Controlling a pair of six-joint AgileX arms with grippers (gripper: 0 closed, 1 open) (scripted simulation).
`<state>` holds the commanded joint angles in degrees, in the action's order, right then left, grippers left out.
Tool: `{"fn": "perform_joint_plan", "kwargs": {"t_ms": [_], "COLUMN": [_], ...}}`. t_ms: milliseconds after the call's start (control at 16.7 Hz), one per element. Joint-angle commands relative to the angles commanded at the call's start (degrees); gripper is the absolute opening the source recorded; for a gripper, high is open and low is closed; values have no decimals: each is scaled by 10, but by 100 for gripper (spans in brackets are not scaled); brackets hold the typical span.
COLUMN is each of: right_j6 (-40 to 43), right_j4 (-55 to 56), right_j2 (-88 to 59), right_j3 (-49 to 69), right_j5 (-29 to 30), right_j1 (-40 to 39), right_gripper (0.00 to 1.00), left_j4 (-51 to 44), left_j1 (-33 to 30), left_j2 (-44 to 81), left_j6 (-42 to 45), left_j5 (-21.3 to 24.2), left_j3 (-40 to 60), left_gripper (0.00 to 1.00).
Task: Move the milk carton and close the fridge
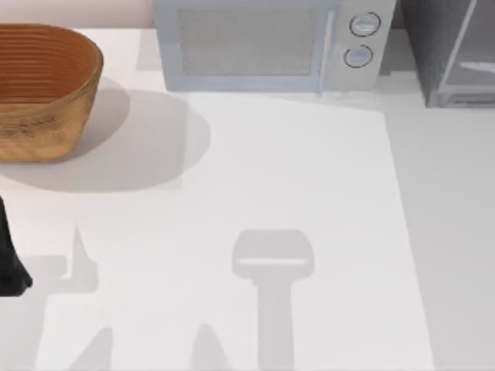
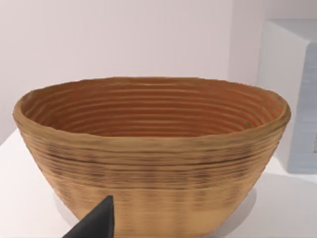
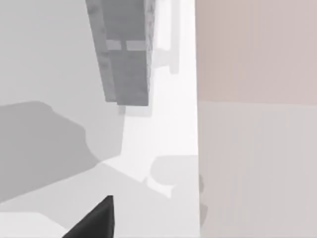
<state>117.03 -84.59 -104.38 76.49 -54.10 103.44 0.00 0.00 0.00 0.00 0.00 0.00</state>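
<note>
The fridge (image 1: 452, 54) stands at the table's far right corner, a grey box with a glassy, pale-framed front. Whether its door is open or shut I cannot tell. Its speckled dark-grey side (image 3: 126, 54) is some way off in the right wrist view, where a dark part of my right gripper (image 3: 94, 220) pokes in at the picture's edge. My left gripper (image 1: 9, 263) is parked at the table's left edge, and a dark tip of it (image 2: 96, 220) sits in front of the basket. The milk carton is out of view.
A woven brown basket (image 1: 39, 93) sits at the far left, with nothing visible inside it (image 2: 148, 148). A light-grey microwave (image 1: 271, 46) with two round dials stands at the back centre. The white tabletop (image 1: 294, 193) spreads out in front of them.
</note>
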Motion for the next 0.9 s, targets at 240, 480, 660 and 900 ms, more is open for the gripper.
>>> {"fn": "perform_joint_plan", "kwargs": {"t_ms": [240,480,660,900], "right_j6": [-84,-223,-359,-576], "right_j4": [72,199,304,477], "right_j2": [-3,-5,-5,-8], "right_j3": [-1,-4,-7,-8], "right_j5": [7,35,49,54], "right_j1": [-28,-135,-234,-373], "right_gripper": [100,100,100,100], "left_j4": [0,0,0,0], "left_j1": [0,0,0,0], "left_j2": [0,0,0,0], "left_j6": [0,0,0,0], "left_j5": [0,0,0,0], "left_j3": [0,0,0,0], "left_gripper": [100,100,100,100]}}
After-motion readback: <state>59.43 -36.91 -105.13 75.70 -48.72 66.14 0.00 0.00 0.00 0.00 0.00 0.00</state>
